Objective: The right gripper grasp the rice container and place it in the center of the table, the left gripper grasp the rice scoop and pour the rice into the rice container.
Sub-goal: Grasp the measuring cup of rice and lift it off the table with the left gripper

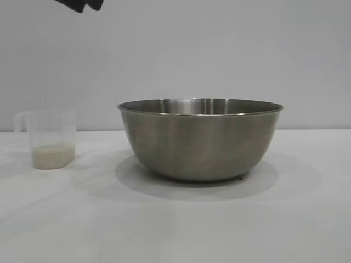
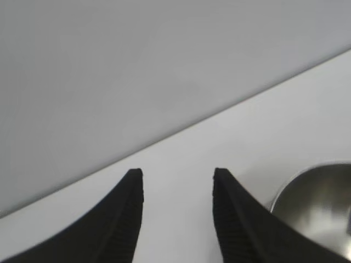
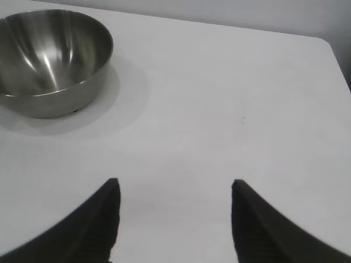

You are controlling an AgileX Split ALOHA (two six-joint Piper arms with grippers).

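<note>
- The rice container (image 1: 201,139), a large brushed-steel bowl, stands upright at the middle of the white desk (image 1: 175,224), nothing touching it.
- The rice scoop (image 1: 50,138), a frosted plastic measuring cup, stands upright on the desk well to the left of the bowl, its handle turned away from the bowl.
- A low layer of rice (image 1: 52,156) lies in the bottom of the scoop.
- The left gripper (image 2: 176,178) hangs high above the scoop, only its dark tips showing at the top edge of the exterior view; its fingers (image 2: 129,219) stand moderately apart with nothing between them, and the bowl's rim lies off to one side of them.
- The right gripper (image 3: 174,186) hovers over bare desk; its fingers (image 3: 104,219) are spread wide and hold nothing, the bowl lying farther away, well apart from them.
</note>
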